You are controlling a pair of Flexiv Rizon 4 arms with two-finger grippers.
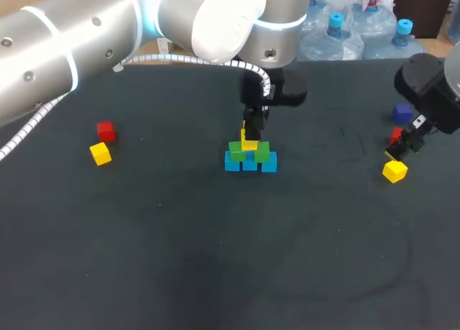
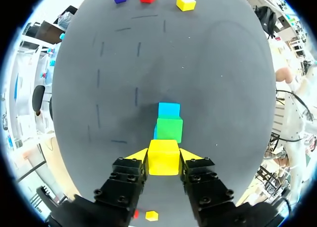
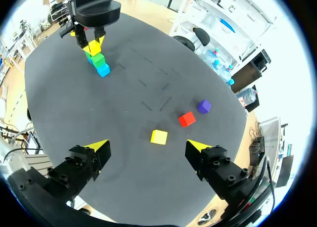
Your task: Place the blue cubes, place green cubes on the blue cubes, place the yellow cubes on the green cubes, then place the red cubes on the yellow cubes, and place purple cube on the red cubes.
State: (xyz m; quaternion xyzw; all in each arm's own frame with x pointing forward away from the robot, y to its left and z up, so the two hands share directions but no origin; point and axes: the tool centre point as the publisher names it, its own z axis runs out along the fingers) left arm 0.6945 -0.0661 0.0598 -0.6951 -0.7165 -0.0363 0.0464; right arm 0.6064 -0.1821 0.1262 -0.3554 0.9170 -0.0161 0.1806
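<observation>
Three blue plastic cubes form a row at the middle of the dark tabletop, with two green cubes resting on them. In the left wrist view only one blue face and one green face show clearly; the rest of the stack is hidden behind the held cube. The left gripper is clamped on a yellow cube, one yellow-tipped finger on each side, directly above the green layer. Whether the cube's underside touches the green cubes cannot be determined.

The right gripper hangs over the tabletop's right side with its fingers spread wide, holding nothing. Near it lie a second yellow cube, a red cube and a purple cube, each apart from the others. In the head view this red cube is partly hidden by the right gripper.

On the left side, a second red cube and a third yellow cube sit just beside each other.
</observation>
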